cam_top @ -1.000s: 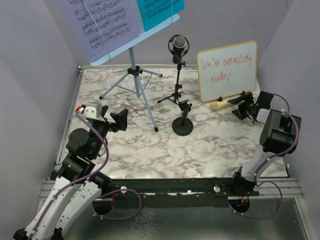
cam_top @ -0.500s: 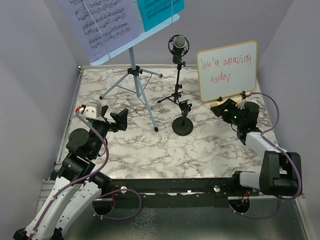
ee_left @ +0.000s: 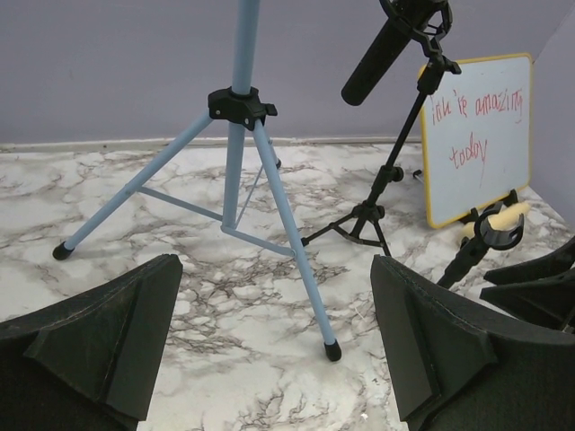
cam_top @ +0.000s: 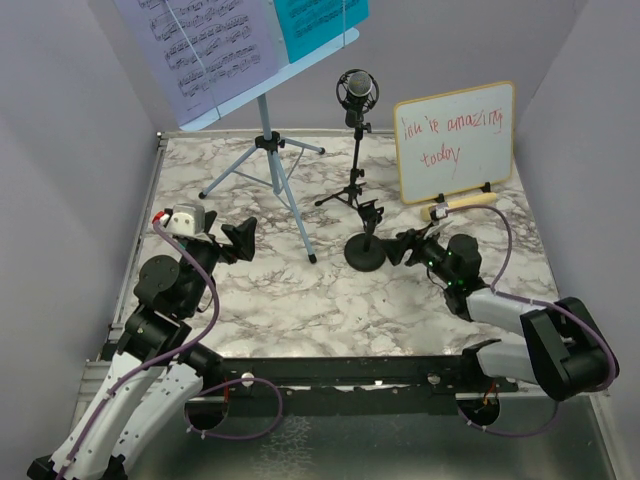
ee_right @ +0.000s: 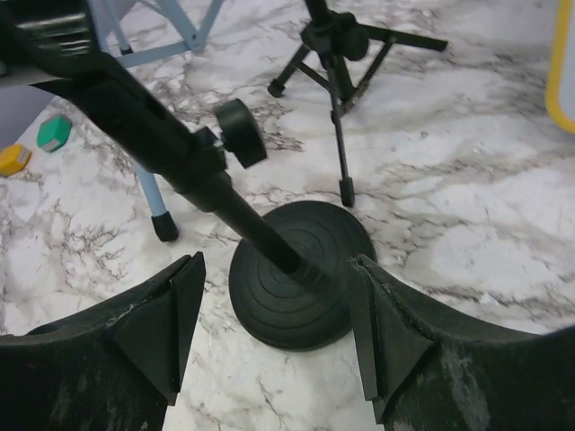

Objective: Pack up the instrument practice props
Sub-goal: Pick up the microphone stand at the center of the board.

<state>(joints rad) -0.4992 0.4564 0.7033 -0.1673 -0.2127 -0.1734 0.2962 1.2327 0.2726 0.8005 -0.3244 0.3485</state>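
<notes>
The only writing we can read is on the wood-framed whiteboard (cam_top: pixel 455 140), standing in the far right corner of the marble-patterned table (cam_top: pixel 300 300): "you're amazing today" in red marker. The printed music sheet (cam_top: pixel 200 45) carries staves of notes but no words we can make out, and the cyan sheet (cam_top: pixel 320 20) beside it is too small to read. Both rest on the light-blue music rack (cam_top: pixel 275 170), whose top is cut off by the upper border of the overhead view, while its tripod legs stand toward the far left corner. The black studio microphone (cam_top: pixel 357 92) stands on its small tripod near the middle of the far edge, its upper end cropped in the left wrist view. The cream handheld microphone (cam_top: pixel 462 204) lies at the foot of the whiteboard, partly hidden from the left wrist by the clip of the black round-base pole (cam_top: pixel 366 250), which stands near the table's middle. Our right gripper (cam_top: pixel 398 246) is low beside that pole, fingers apart with the pole between them in its own camera; we cannot tell whether they touch it. Our left gripper (cam_top: pixel 238 240) hovers near the left edge, jaws wide apart and empty. A green block (ee_right: pixel 54 133) and an orange block (ee_right: pixel 13 159) show only at the left border of the right wrist view
</notes>
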